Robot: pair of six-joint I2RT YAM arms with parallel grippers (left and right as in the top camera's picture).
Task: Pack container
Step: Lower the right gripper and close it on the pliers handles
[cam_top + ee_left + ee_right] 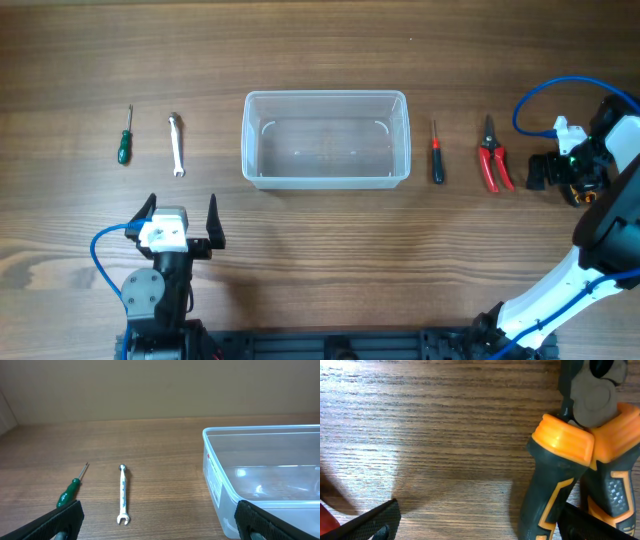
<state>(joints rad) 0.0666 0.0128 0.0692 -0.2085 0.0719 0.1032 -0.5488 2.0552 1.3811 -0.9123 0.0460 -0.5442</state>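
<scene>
The container (pixel 326 138) is sitting upright mid-table (pixel 320 260), between a wrench (pixel 176 144) and a black-handled screwdriver (pixel 436 152). The left gripper (pixel 182 215) is hovering on the robot's side of the wrench, jaws spread wide and gripping nothing. The right gripper (pixel 480 522) — out past the red cutters (pixel 494 155) — is hanging low over orange-and-black pliers (pixel 570 460), jaws wide apart, not clamped on them. A green screwdriver (pixel 124 137) is lying left of the wrench.
</scene>
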